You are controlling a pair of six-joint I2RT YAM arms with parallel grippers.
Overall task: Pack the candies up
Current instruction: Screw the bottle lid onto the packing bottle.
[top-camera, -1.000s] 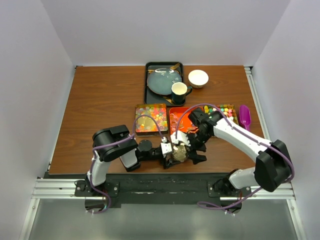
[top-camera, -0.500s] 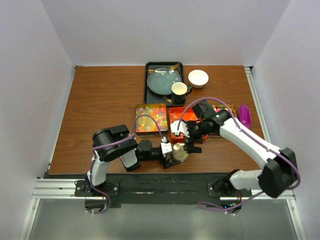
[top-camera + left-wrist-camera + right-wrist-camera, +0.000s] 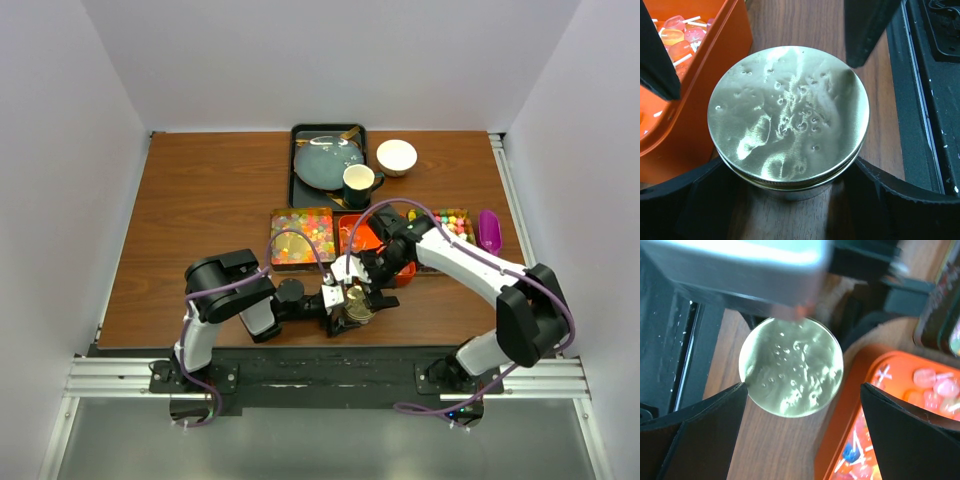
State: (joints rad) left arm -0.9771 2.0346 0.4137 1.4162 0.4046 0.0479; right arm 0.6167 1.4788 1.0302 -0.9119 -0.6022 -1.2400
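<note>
The candies lie in three trays: pastel lumps in the left tray (image 3: pixel 303 235), wrapped pieces in the orange tray (image 3: pixel 362 238) and mixed colours in the right tray (image 3: pixel 452 222). Wrapped pink and orange candies (image 3: pixel 675 37) also show in the left wrist view, and in the right wrist view (image 3: pixel 935 385). The clear jar with its gold lid (image 3: pixel 789 116) stands on the table beside the orange tray. My left gripper (image 3: pixel 790 200) is shut on the jar's body. My right gripper (image 3: pixel 802 430) is open, hovering over the lid (image 3: pixel 791 366), its fingers astride it.
A purple scoop (image 3: pixel 489 232) lies right of the trays. A black tray (image 3: pixel 300 190) with a grey plate and a dark mug (image 3: pixel 358 183) stands at the back, with a white bowl (image 3: pixel 397 156) beside it. The table's near edge is just in front of the jar.
My right gripper has moved from the jar's right side, near the table edge, back and left, and now hangs over the lid. The left gripper and the jar have stayed still.
</note>
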